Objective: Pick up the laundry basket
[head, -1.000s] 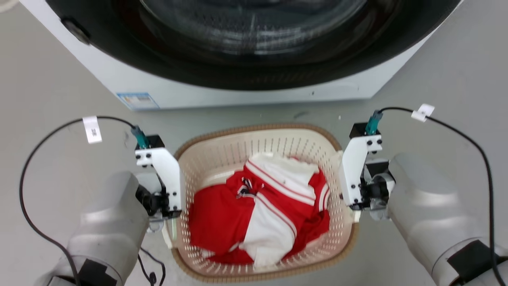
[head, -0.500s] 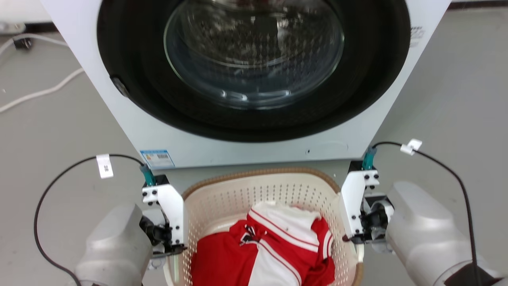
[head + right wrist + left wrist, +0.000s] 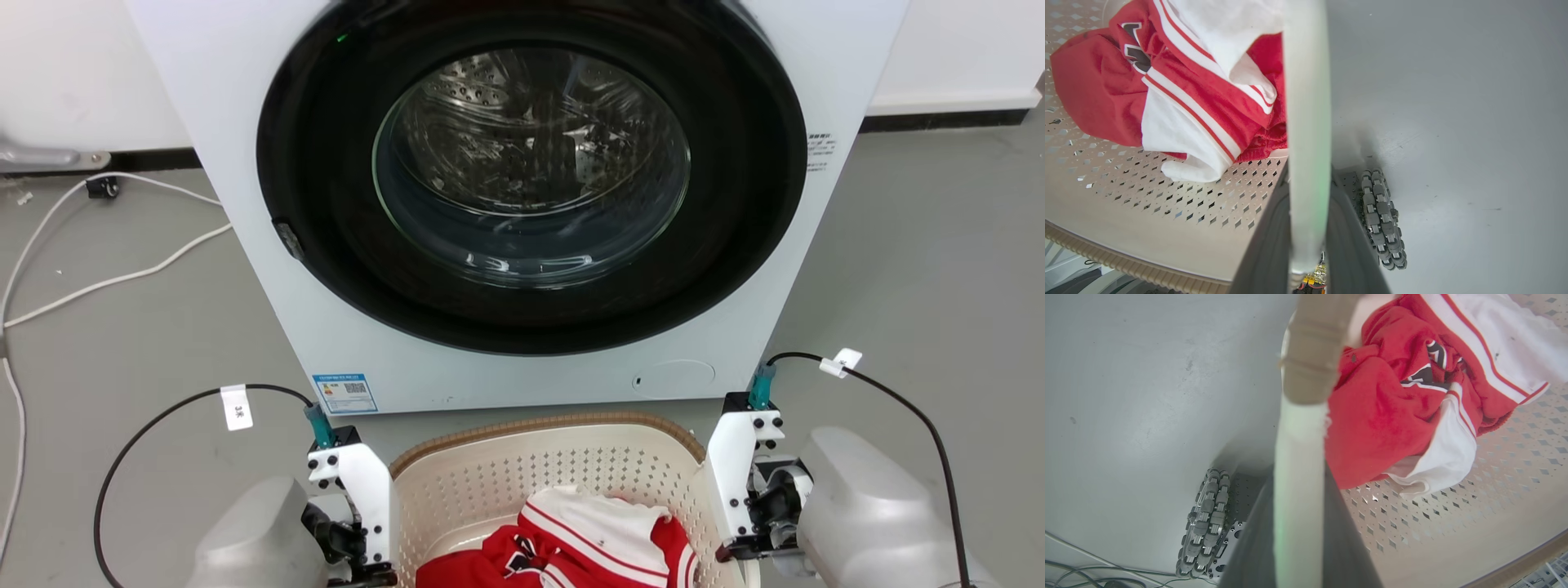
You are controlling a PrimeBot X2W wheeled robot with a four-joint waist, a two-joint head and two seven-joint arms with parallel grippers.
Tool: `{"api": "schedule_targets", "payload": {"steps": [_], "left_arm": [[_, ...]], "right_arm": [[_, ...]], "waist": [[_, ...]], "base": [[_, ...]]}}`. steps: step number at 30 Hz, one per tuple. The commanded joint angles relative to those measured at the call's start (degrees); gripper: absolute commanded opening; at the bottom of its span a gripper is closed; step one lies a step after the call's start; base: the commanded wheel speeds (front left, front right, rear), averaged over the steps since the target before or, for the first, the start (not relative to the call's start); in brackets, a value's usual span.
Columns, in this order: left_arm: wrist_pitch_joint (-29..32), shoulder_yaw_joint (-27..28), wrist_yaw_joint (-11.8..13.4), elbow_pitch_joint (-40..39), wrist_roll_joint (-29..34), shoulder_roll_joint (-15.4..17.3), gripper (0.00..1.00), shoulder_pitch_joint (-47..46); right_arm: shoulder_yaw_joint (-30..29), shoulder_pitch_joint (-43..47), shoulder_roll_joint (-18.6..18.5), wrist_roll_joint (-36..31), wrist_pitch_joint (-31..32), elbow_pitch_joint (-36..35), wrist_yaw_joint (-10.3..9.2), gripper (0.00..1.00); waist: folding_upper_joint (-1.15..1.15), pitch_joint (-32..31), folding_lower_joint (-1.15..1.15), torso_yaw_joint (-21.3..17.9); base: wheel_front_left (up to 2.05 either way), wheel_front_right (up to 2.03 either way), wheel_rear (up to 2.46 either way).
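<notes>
The laundry basket [image 3: 547, 425] sits low in the head view, cream and perforated with a brown rim, holding red and white clothes [image 3: 588, 539]. My white wrist brackets stand against its left and right sides. In the left wrist view my left gripper [image 3: 1298, 531] is shut on the basket's white side handle [image 3: 1298, 457], with a dark finger on each side of it. The right wrist view shows my right gripper [image 3: 1306, 245] shut on the opposite handle [image 3: 1306, 122]. Both wrist views look down past the basket wall [image 3: 1453, 522] [image 3: 1147, 212] to the grey floor.
A white washing machine [image 3: 531, 204] with a closed round glass door stands right behind the basket. White cables [image 3: 106, 282] lie on the floor at the left. My base's roller wheels [image 3: 1204, 526] [image 3: 1380, 220] show on the floor below the handles.
The head camera has swung upward, so the whole machine door now shows and the basket has slid to the bottom edge. Both grippers stay on the handles.
</notes>
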Motion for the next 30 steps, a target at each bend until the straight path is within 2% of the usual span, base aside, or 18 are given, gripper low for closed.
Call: {"api": "schedule_targets", "payload": {"steps": [1, 30], "left_arm": [[0.05, -0.06, 0.02, -0.03, -0.38, -0.12, 0.00, 1.05], [-0.70, -0.31, 0.17, 0.02, -1.38, -0.32, 0.00, 0.99]], "right_arm": [[-0.38, 1.00, 0.06, -0.59, 0.20, -0.22, 0.00, 0.00], [-3.41, 1.88, 0.05, -2.81, 0.67, -0.19, -0.01, 0.00]], "waist": [[0.00, -0.61, 0.02, 0.15], [0.00, -1.51, 0.02, 0.19]], "base": [[0.00, 0.00, 0.00], [0.00, 0.00, 0.00]]}}
